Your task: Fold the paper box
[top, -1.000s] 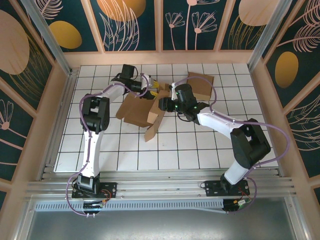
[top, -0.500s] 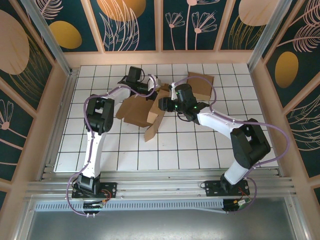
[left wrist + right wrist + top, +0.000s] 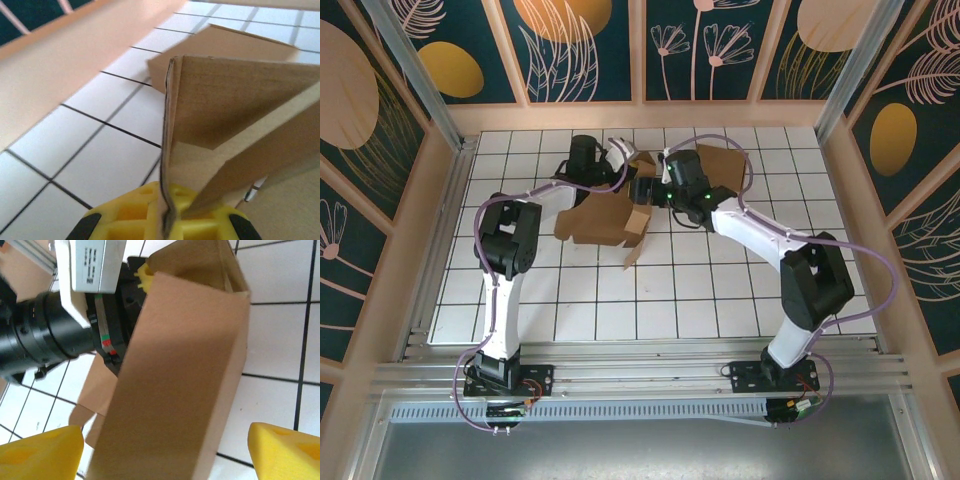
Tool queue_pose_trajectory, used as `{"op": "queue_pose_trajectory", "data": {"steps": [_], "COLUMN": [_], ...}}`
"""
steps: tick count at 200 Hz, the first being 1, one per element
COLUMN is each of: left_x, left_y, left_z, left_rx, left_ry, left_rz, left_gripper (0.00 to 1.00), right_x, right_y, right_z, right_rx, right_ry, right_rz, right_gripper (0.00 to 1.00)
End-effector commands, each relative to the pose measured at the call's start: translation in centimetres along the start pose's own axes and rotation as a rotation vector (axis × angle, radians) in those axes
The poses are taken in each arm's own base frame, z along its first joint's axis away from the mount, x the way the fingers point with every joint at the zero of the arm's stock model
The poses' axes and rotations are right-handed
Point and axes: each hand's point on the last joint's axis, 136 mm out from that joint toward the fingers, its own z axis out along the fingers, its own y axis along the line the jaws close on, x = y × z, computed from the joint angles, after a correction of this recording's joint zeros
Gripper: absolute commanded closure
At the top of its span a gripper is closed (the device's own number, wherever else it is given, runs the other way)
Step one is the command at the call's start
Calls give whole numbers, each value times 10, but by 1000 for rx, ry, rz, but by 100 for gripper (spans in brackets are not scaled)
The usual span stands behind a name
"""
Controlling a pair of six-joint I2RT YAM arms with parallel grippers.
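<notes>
Closest to me, the left arm (image 3: 500, 300) and the right arm (image 3: 800, 290) are rising from their bases at the near edge and reaching out over the white tiled table (image 3: 570, 300) with its black grid lines, both bending in toward the middle of the far half. There the brown cardboard paper box (image 3: 595, 220) is lying partly unfolded: its broad flat sheet is resting on the tiles a little left of centre, one narrow flap is jutting toward me at its near right corner, and its far right part is standing up between the two wrists. The right gripper (image 3: 645, 190) is hovering at that raised part with its jaws spread wide. From its own camera the yellow foam fingertips (image 3: 285, 450) are sitting far apart at either lower corner, and a tall cardboard panel (image 3: 185, 380) is standing in the gap between them, touching neither. Just beyond, the left gripper (image 3: 635, 165) is coming in from the far left, pinched shut on the box's upright edge; the thin cardboard wall (image 3: 235, 100) is running straight down into its closed yellow fingers (image 3: 200, 225). Behind it all, the pale wooden rim (image 3: 640, 115) is bordering the table, and the dark painted wall panels (image 3: 580, 50) are rising above it.
</notes>
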Motion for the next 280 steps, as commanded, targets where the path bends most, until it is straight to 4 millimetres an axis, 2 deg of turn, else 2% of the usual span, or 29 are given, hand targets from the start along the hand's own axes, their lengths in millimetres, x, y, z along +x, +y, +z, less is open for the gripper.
{"op": "queue_pose_trajectory", "data": {"steps": [1,9,17,20,39,65,83,109,119,125,134,144,163,177,193,214,252,280], "left_x": [-38,-36,-35,-33,-33,-27,-24,-22,-24,-25,-29,-33,-43,-56,-64,-56,-20,-1], "left_y": [18,20,24,25,18,12,2,-15,-24,-28,-35,-45,-55,-49,-31,-7,-3,29], "left_z": [-4,-4,-5,-6,-6,-8,-10,-10,-11,-14,-18,-22,-42,-65,-94,-122,-121,-99], "left_rx": [-214,-253,-301,-323,-371,-393,-375,-290,-249,-231,-199,-147,-115,-114,-109,-94,64,87], "left_ry": [-124,-135,-147,-146,-164,-175,-168,-115,-101,-101,-101,-96,-125,-167,-195,-185,-59,40], "left_rz": [-139,-194,-246,-268,-324,-414,-428,-412,-399,-396,-394,-378,-361,-370,-384,-309,-66,33], "left_gripper": [100,100,100,100,100,100,100,100,95,89,75,67,61,54,49,50,52,52], "right_x": [-2,-1,5,2,3,-5,-11,-17,-19,-21,-23,-24,-26,-27,-26,-24,-24,-21], "right_y": [-26,-34,-33,-43,-55,-55,-53,-61,-67,-68,-69,-69,-66,-66,-66,-63,-61,-59], "right_z": [10,12,15,14,14,9,6,3,2,1,-1,-2,-4,-6,-9,-12,-11,-12], "right_rx": [86,103,92,99,96,82,63,75,78,78,78,71,45,28,-9,-63,-136,-183], "right_ry": [40,53,82,85,109,94,89,99,102,101,100,98,102,107,121,134,165,205], "right_rz": [-4,-7,-9,5,-3,-102,-170,-250,-267,-283,-317,-362,-446,-481,-507,-544,-602,-651], "right_gripper": [17,19,20,21,27,45,50,52,52,53,53,54,54,54,54,55,55,56]}}
